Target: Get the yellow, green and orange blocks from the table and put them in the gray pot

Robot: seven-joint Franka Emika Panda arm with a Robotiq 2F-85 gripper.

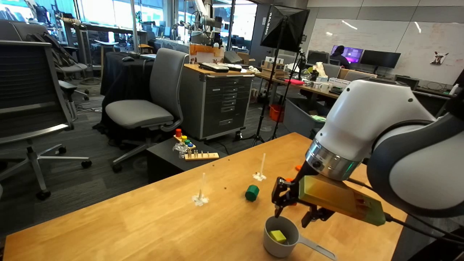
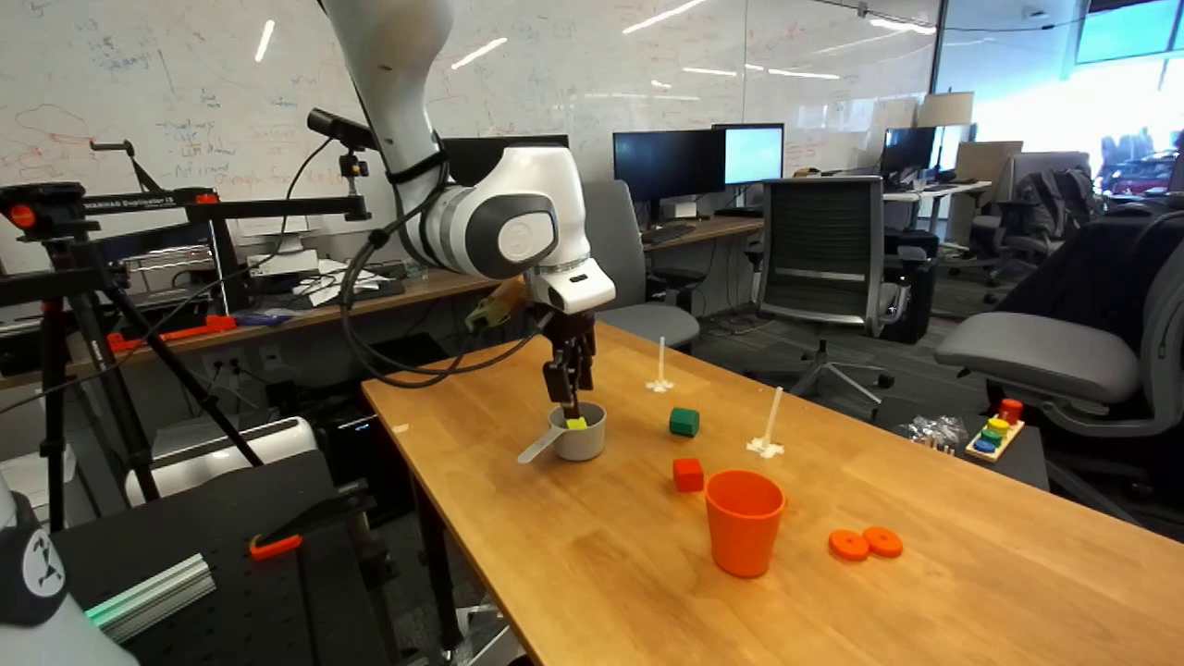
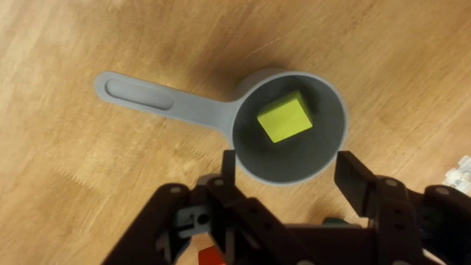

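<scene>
The gray pot (image 1: 272, 247) stands upright on the table and shows in all views (image 2: 583, 448) (image 3: 294, 163). The yellow block (image 3: 285, 119) lies inside it, also visible in both exterior views (image 1: 277, 236) (image 2: 576, 424). My gripper (image 3: 286, 156) is open and empty just above the pot, fingers apart (image 1: 291, 218) (image 2: 571, 410). The green block (image 1: 252, 193) (image 2: 684, 423) lies on the table beyond the pot; only its edge shows in the wrist view (image 3: 334, 221). The orange-red block (image 2: 688, 475) lies on the table near the red cup; the wrist view shows part of it (image 3: 210, 256).
The red cup (image 2: 745, 524) stands upright by the orange-red block. Two flat orange discs (image 2: 848, 545) lie beyond it. Two thin white posts (image 1: 261, 166) (image 1: 202, 186) stand up from the table near the green block. The pot's handle (image 3: 147, 94) sticks out sideways.
</scene>
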